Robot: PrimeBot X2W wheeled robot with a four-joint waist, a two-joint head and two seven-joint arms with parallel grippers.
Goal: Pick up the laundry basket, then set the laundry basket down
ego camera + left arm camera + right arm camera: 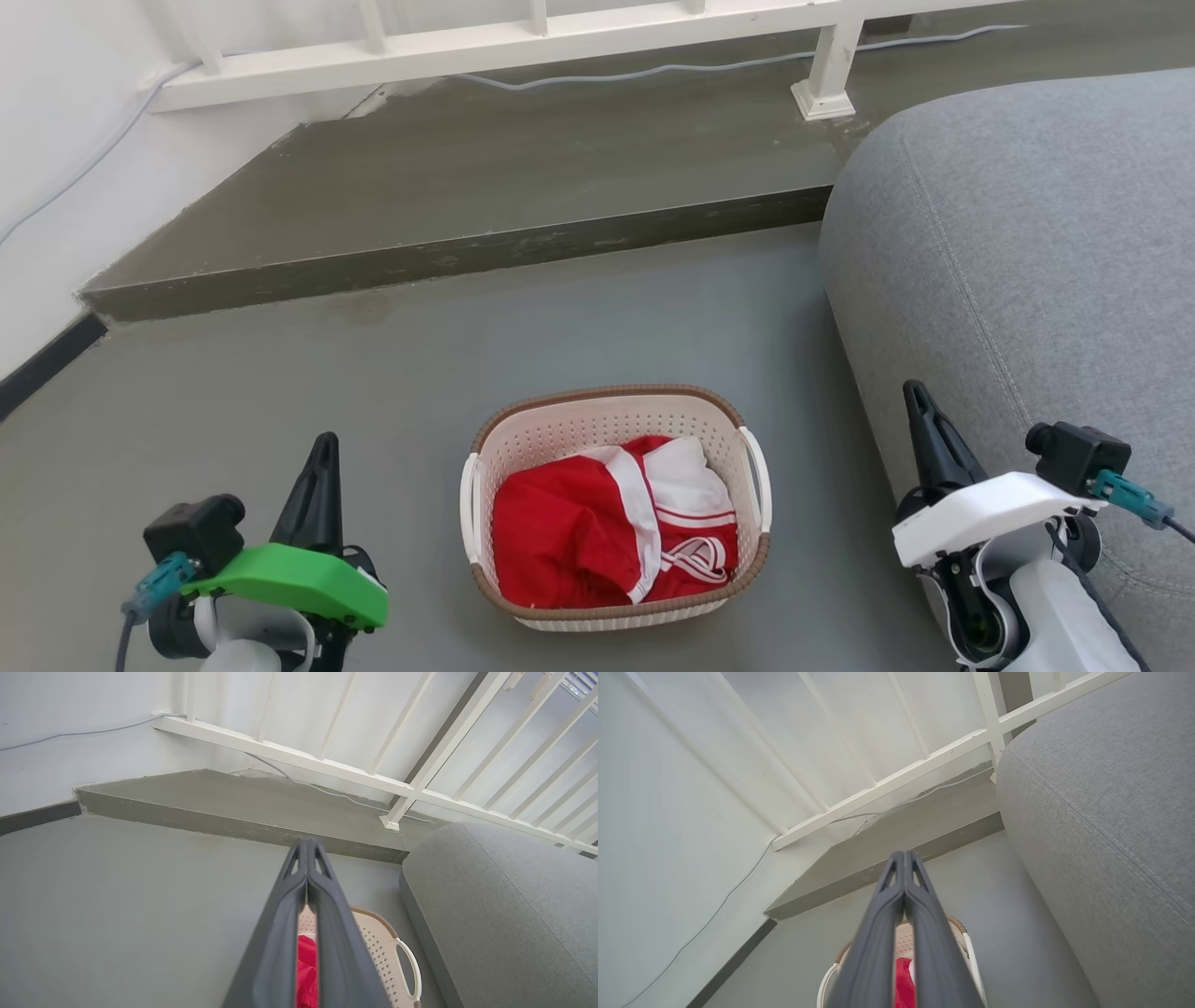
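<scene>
Left pincer: fingers pressed together, nothing held; low at lower left, tips pointing up the head view, left of the laundry basket and apart from it. Right pincer: likewise closed and empty, at lower right, tips up, in front of the grey sofa. Laundry basket on the floor between both, beside the sofa, red-and-white garment inside.
</scene>
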